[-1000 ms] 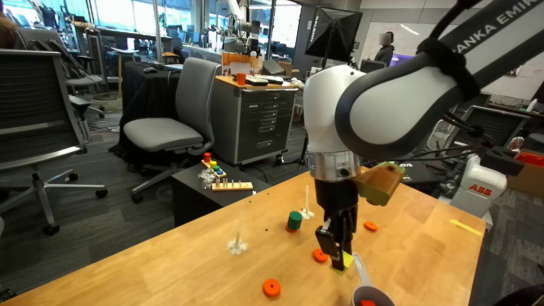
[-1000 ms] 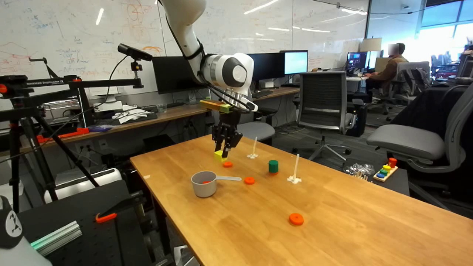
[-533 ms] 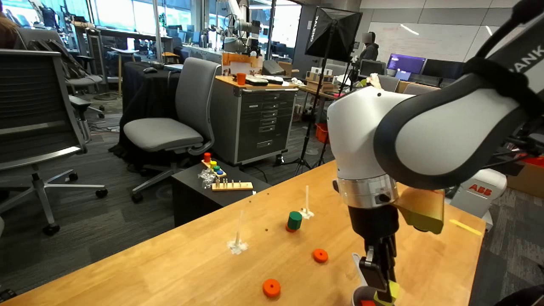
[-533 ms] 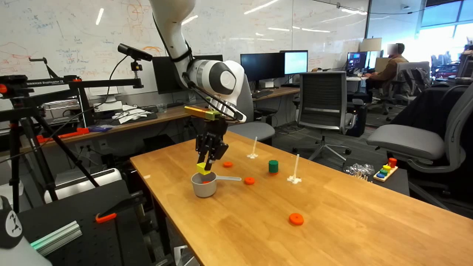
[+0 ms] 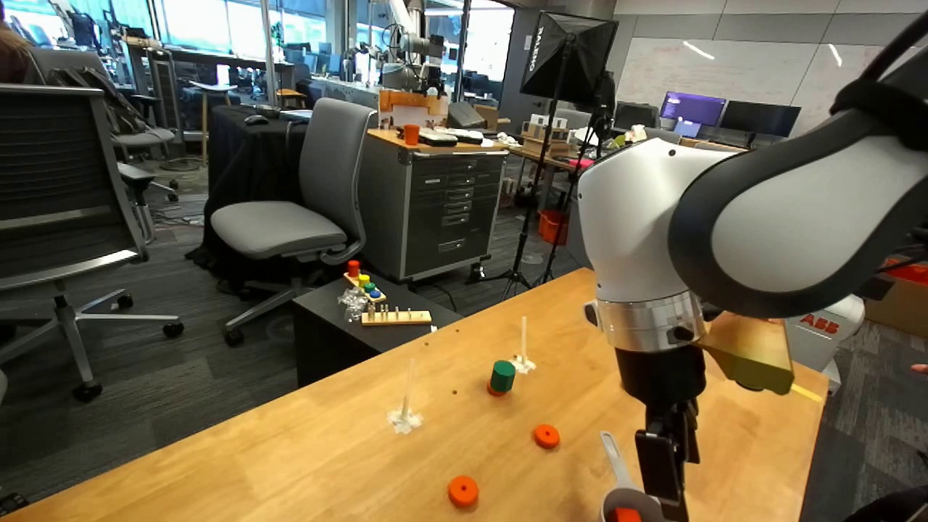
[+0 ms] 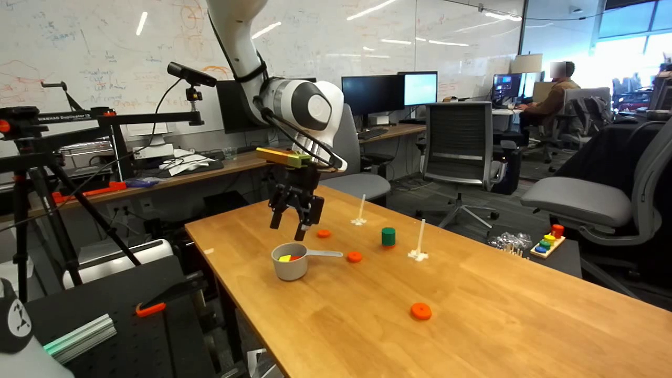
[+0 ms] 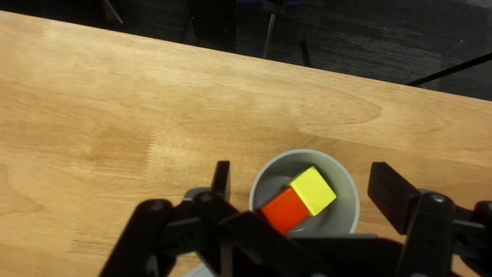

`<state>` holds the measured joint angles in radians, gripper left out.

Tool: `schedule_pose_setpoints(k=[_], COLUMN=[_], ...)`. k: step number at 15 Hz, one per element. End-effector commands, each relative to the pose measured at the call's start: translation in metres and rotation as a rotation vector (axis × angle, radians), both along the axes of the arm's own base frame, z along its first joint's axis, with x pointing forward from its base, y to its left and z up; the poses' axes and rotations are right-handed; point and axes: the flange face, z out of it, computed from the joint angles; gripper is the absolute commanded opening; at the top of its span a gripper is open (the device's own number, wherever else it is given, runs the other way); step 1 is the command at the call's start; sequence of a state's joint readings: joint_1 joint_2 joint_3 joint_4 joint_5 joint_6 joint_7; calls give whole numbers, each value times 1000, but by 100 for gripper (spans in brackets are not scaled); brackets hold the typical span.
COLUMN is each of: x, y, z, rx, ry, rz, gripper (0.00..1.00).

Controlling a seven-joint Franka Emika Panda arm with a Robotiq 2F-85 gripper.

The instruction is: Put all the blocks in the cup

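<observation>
Two blocks lie together inside the grey cup (image 7: 342,184): a red block (image 7: 285,209) and a yellow block (image 7: 313,191), side by side and touching in the wrist view. The cup stands on the wooden table, its handle pointing toward an orange disc in an exterior view (image 6: 325,253). My gripper (image 7: 301,181) is open right above the cup, one finger on either side of it, with nothing between them. In an exterior view the gripper (image 6: 287,228) hangs clear of the rim. Part of the red block is hidden behind the gripper's linkage in the wrist view.
A green cylinder (image 6: 388,235) rests on an orange disc farther along the table. Other orange discs (image 6: 354,257) lie loose, one close to the cup's handle. Two thin upright pegs (image 6: 420,239) are taped down. The table's edge (image 7: 215,46) runs near the cup.
My gripper, shut on the yellow block a second ago, has carried it over to the cup and opened. The yellow block has dropped in beside the red one.
</observation>
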<state>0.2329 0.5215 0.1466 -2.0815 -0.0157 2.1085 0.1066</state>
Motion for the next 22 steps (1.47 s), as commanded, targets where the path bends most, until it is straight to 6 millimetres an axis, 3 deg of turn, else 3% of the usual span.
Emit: schedule_pose_setpoints(k=[1, 5, 8, 11, 14, 19, 20, 22], x=[12, 56, 104, 150, 185, 221, 201, 203], y=[-13, -28, -35, -35, -27, -22, -26, -26], z=[2, 2, 14, 26, 33, 14, 21, 12], rx=[-12, -19, -12, -11, -10, -29, 5, 2], ry=[-29, -72, -132, -202, -258, -276, -274, -267], rz=[13, -34, -70, -94, -109, -175, -144, -147], gripper=[100, 100, 100, 100, 100, 100, 100, 100])
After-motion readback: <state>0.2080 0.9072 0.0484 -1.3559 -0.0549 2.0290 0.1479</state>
